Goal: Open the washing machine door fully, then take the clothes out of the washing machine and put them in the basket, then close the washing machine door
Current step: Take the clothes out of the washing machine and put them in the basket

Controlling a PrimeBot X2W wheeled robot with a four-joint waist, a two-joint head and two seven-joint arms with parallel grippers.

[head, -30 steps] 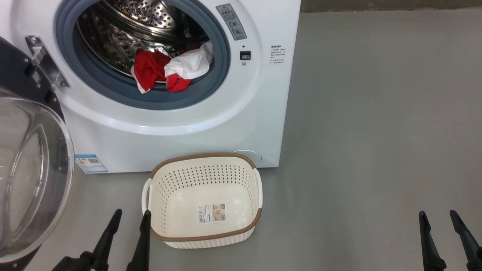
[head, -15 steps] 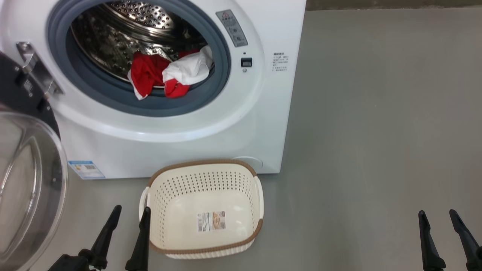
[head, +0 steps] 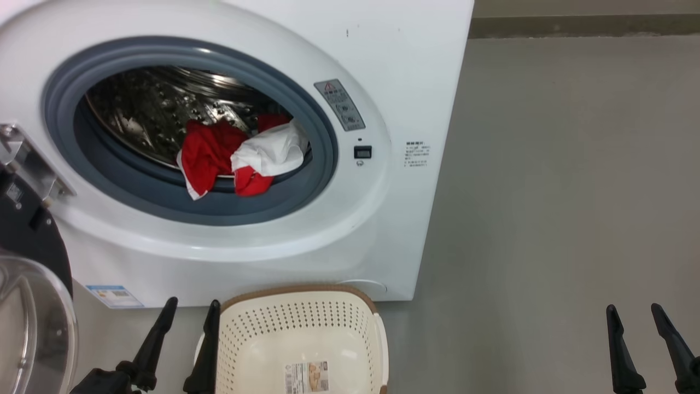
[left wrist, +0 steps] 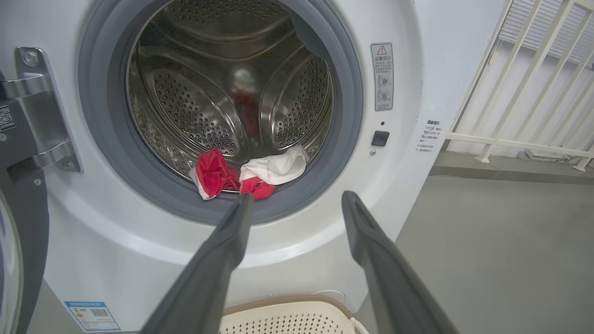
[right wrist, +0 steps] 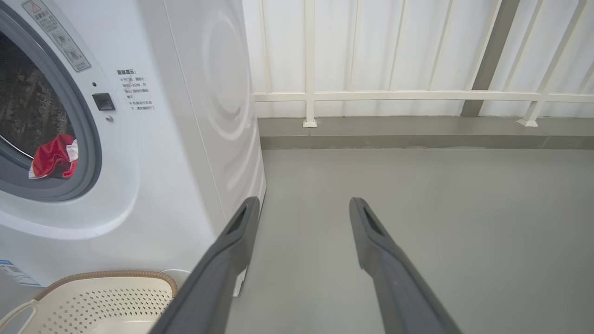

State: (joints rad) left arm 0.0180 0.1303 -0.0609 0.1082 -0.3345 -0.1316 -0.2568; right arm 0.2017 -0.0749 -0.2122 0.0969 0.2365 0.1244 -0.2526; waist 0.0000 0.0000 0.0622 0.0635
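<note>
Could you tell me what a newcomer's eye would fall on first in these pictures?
The red and white clothes draw the eye first, heaped at the front lip of the steel drum in the washing machine. Its door hangs open at the left, and the cream basket, with no clothes in it, stands on the floor below the opening.

- A smooth, matt grey floor (head: 547, 191) carries everything and stretches away to the right
- The white washing machine (head: 394, 82) stands on it at the left, its base flat on the floor
- The cream basket (head: 298, 289) with its brown rim sits upright on the floor, just in front of the machine's lower front
- At the far edge, a low grey kerb (right wrist: 417, 134) carries the posts of a white railing (right wrist: 417, 96)
</note>
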